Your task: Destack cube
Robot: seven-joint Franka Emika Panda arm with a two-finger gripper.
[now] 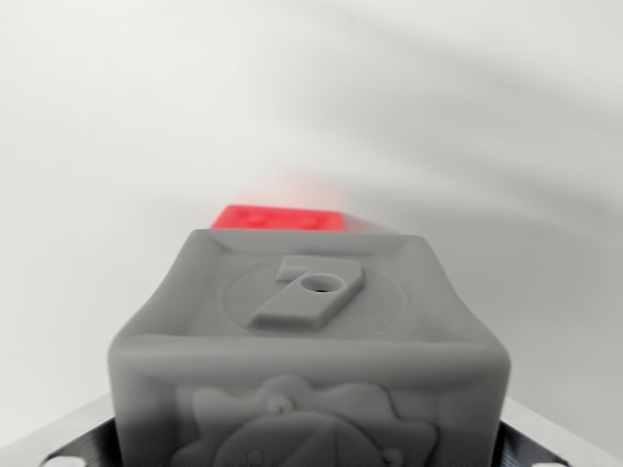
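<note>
Grey embossed cube (310,341) with rounded edges; red block (280,218) behind.

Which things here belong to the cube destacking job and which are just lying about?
Part of the job:
- grey cube, close to the camera
- red block, partly hidden behind it

Just lying about:
- nothing else visible on the white surface
</note>
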